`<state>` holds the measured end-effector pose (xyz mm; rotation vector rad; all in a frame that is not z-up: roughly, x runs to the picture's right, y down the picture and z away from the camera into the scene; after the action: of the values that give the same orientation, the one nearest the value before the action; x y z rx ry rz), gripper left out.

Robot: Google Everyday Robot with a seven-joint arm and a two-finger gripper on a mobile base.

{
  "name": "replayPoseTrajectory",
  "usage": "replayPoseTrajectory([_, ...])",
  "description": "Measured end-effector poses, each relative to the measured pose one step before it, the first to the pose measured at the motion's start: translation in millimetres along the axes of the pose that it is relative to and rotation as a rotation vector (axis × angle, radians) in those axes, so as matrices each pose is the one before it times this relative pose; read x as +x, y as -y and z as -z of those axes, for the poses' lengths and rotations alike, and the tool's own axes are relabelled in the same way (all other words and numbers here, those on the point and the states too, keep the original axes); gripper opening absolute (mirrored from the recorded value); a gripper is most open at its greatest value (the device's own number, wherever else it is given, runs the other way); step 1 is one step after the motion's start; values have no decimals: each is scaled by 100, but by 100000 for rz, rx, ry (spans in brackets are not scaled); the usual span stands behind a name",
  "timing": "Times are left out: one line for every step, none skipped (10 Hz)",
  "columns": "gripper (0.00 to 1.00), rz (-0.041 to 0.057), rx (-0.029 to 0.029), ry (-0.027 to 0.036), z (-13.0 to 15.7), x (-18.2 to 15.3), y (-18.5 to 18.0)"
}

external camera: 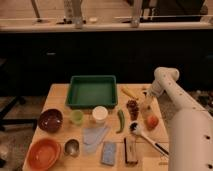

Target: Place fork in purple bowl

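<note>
The gripper (148, 101) hangs low over the wooden surface (59, 95) at about 2 o'clock from its middle, on an arm that bends down from a white elbow. Its jaws stand wide apart with nothing visibly held. The fork (146, 109) is hard to pick out. A thin pale sliver right at the gripper's tip seems to be it, at 3 o'clock from the dark fruit cluster (132, 107) and 12 o'clock from the orange fruit (152, 121). Whether the jaws touch it I cannot tell. The purple bowl (50, 120) sits well apart at 9 o'clock, near the left edge. The orange bowl (44, 152) lies at its 6 o'clock and the green tray (92, 90) at its 2 o'clock.
</note>
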<state>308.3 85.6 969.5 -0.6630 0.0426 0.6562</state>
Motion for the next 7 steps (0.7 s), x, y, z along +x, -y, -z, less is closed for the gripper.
replayPoseTrajectory([80,663,-782,-207,-244,-88,-4])
replayPoseTrajectory([75,798,-988,-583,-317,-190,-66])
replayPoseTrajectory([69,382,-475,-124,-119,-126,5])
replayPoseTrajectory([58,362,-717,82,-124,26,58])
replayPoseTrajectory([45,269,-707,-170,-48,-37,-56])
replayPoseTrajectory([38,12,148,104,60,-33,37])
replayPoseTrajectory([28,305,-33,-11,205,-58,-19])
